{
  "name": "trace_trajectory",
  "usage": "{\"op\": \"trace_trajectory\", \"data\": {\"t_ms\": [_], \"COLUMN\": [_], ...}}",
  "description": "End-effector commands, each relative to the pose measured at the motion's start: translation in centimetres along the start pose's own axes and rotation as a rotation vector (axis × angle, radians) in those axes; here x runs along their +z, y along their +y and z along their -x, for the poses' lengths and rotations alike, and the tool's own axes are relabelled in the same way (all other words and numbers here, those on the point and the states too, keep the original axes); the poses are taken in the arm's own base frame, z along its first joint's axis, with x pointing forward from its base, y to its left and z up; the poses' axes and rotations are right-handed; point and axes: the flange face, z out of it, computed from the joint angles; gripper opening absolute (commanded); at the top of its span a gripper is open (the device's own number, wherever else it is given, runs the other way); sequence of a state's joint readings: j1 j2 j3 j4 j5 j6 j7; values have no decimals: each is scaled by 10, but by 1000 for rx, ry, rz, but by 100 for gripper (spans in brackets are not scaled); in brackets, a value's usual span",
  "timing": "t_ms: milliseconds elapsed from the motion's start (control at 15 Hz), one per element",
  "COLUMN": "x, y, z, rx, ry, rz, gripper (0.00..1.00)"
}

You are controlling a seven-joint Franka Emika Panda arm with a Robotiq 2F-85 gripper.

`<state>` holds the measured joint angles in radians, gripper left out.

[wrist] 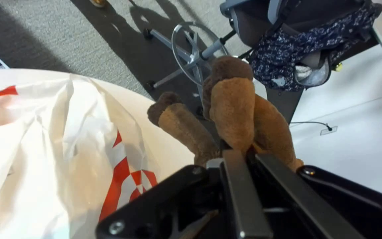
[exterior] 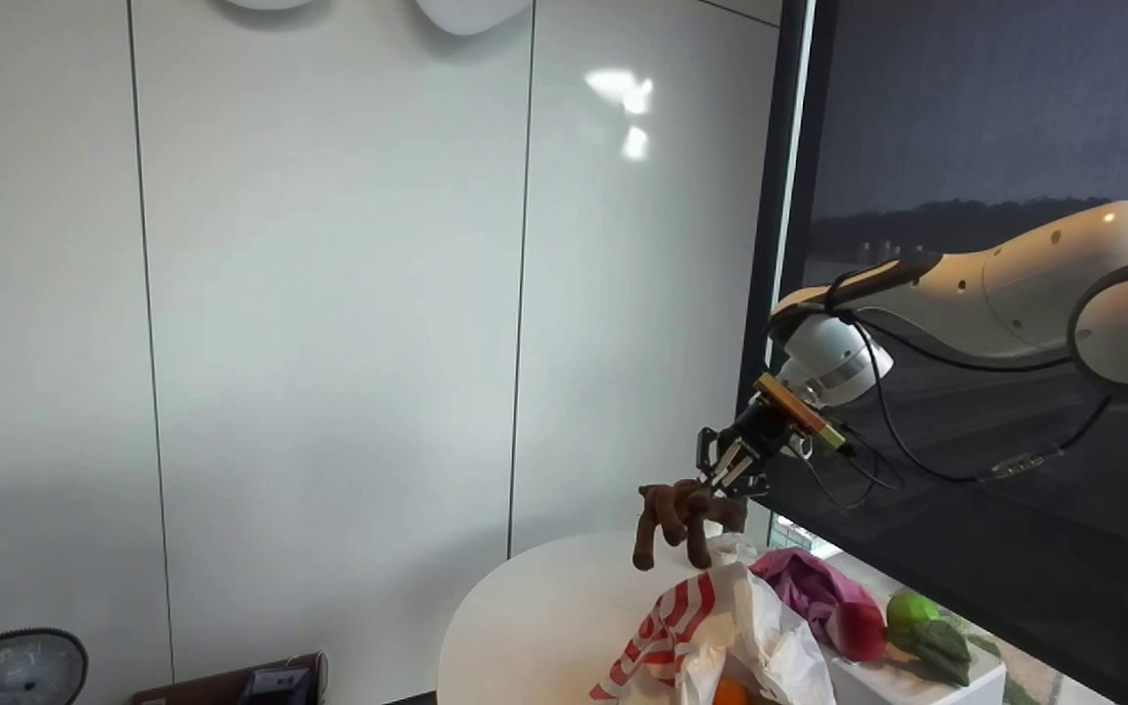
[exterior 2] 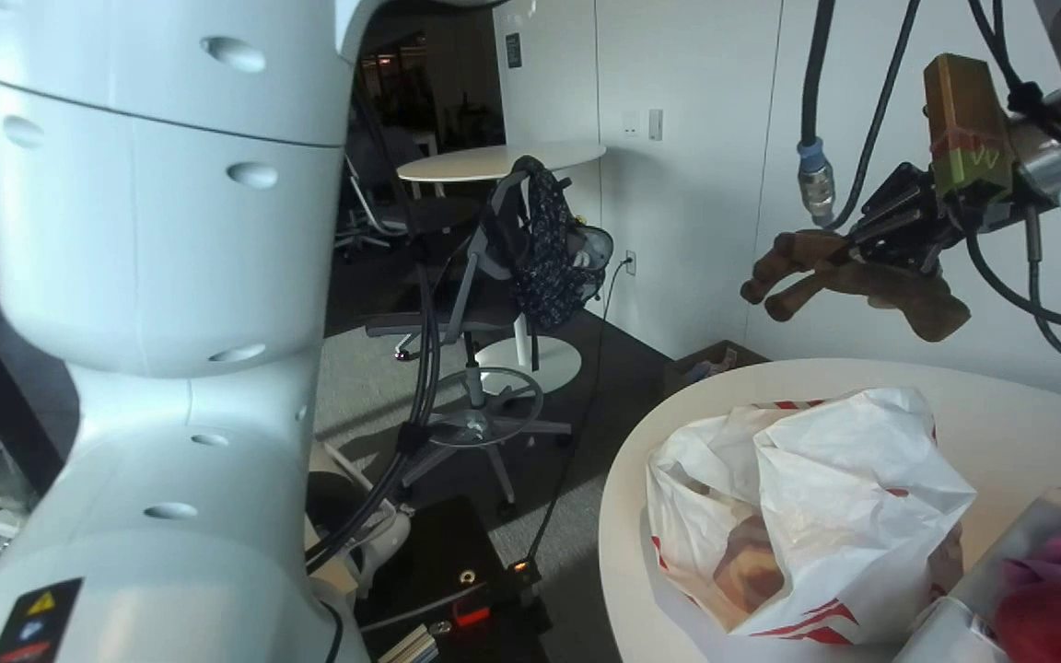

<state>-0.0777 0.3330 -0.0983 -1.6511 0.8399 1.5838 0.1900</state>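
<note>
Pinches a brown plush toy [exterior: 693, 509] in the claw [wrist: 248, 155], up in midair, higher than the white bench [exterior: 525, 617]. Holds it apart from a crumpled red-and-white bag [exterior 2: 848, 497] on the bench near a purple cloth [exterior: 804, 583].

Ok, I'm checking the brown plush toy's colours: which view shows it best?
The wrist view: the plush toy is closest there, its lighter limbs and darker tips clear, though the gripper hides part of it. Both exterior views show more of its overall shape, but smaller and darker.
</note>
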Motion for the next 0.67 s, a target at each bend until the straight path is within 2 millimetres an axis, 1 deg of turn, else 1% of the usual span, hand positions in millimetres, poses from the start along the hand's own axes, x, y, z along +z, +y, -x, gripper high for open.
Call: {"op": "trace_trajectory", "data": {"t_ms": [0, 133, 333, 467, 600], "x": [-53, -77, -103, -114, -119], "y": [14, 32, 69, 94, 118], "z": [20, 19, 11, 4, -3], "rx": [-1, 29, 97, 159, 221], "ry": [201, 315, 477, 580, 673], "rz": [-7, 2, 5, -2, 5], "gripper": [6, 6, 6, 6, 6]}}
